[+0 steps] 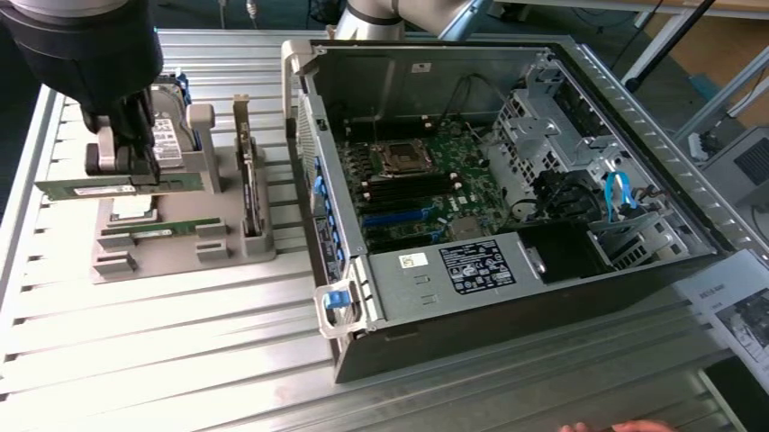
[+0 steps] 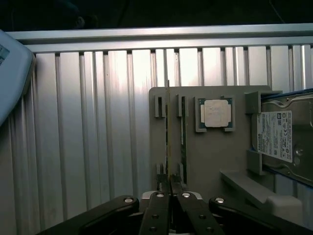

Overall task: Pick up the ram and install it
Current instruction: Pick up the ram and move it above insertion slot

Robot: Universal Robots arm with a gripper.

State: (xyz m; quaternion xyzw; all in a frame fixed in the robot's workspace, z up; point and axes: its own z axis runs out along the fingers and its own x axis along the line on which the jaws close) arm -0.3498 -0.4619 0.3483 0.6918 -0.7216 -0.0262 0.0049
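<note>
The ram (image 1: 72,190) is pinched edge-on by the gripper (image 1: 121,173), over the grey holder (image 1: 180,259) at its edge on the exterior view's left. It is best kept level and gripped mid-length. Seated in the holder are a second stick (image 1: 157,231), a processor (image 2: 216,113), a hard drive (image 2: 283,137) and an upright card (image 1: 248,175). Further right, a motherboard (image 1: 420,193) is housed in the open computer case (image 1: 505,297).
</note>
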